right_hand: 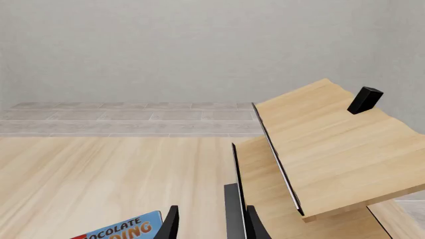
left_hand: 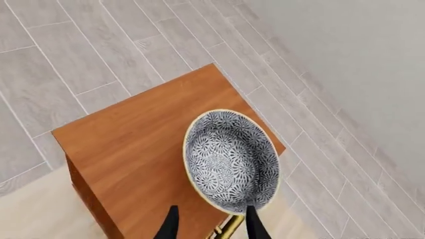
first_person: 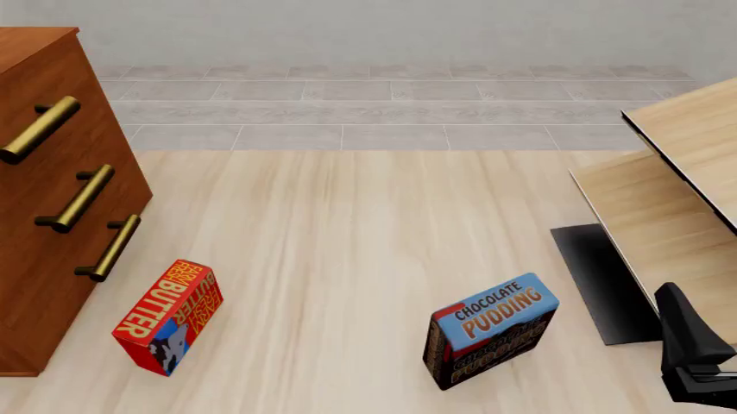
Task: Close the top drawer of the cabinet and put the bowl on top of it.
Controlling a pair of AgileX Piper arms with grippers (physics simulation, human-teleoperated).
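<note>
The bowl [left_hand: 231,160] sits upright on the flat top of the cabinet [left_hand: 133,149], toward the corner of that top nearest the grey wall, its blue-and-white floral inside and pale yellowish rim fully in sight from the left wrist view. The left gripper [left_hand: 211,225] hangs above the cabinet with its two dark fingers [left_hand: 170,226] parted and nothing between them; one finger overlaps the bowl's near rim in the picture, but whether it touches the bowl cannot be told. A bit of brass handle shows between the fingers, below the cabinet's top edge. In the front view the cabinet [first_person: 47,198] stands at the left end of the pale wood counter [first_person: 345,233], and the top drawer [first_person: 34,116] lies flush with the two drawer fronts beneath it, its brass bar handle standing out from the face; the cabinet's top is cut off by the frame there. Just beside the cabinet's foot a red butter box [first_person: 168,316] leans tilted on the counter. Well apart from the cabinet, a chocolate pudding box [first_person: 492,329] stands on the counter. Farther still from the cabinet is light-wood furniture [first_person: 679,172]. The right gripper [right_hand: 211,225] is beside that furniture, its fingers [right_hand: 171,224] parted and empty.
</note>
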